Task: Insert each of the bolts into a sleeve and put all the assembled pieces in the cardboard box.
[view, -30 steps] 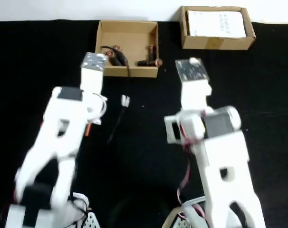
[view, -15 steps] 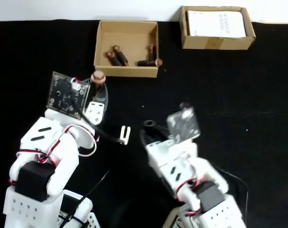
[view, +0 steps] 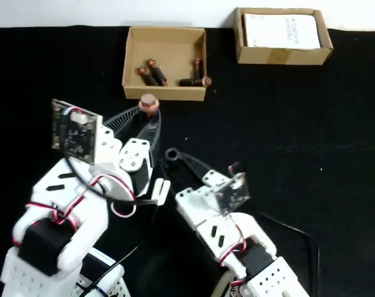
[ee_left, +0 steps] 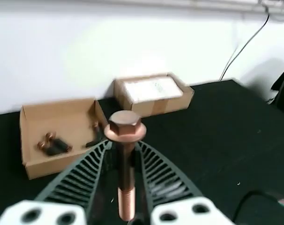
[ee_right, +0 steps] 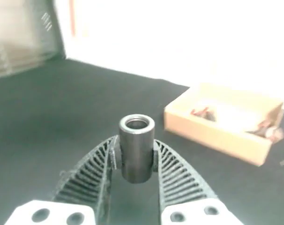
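**A:** The black desk [view: 336,124] is taken first. The two arms are planted at its near edge, the left arm [view: 70,210] beside the right arm [view: 231,229].

**B:** At the far edge, left of centre, the open cardboard box [view: 133,62] is seen. Four assembled pieces [view: 151,73] are already laid inside. A second box [view: 283,54], with a white sheet in it, is set toward the far right corner.

**A:** Now the left gripper [view: 147,116]. Its fingers are clamped on a copper bolt [view: 149,102], which is held just in front of the box's near wall. The hex head is up above the fingertips and the shank is pinched between the ribbed pads.

**B:** The right gripper [view: 175,158] is closed around a dark sleeve [view: 171,154] over mid-desk. The sleeve is near the bolt but apart from it, and its open bore is turned up.

**A:** Trouble can be expected at the mating. The two axes do not look lined up, so the sleeve's rim could be struck instead of the bore being entered.

**B:** The bolt's free end appears to be pointed down below the fingers. Room may be left for the sleeve there.

**A:** With soft pads on a round shank, the bolt could be twisted or pushed loose under a sideways load. It might then be dropped onto the desk short of the box.
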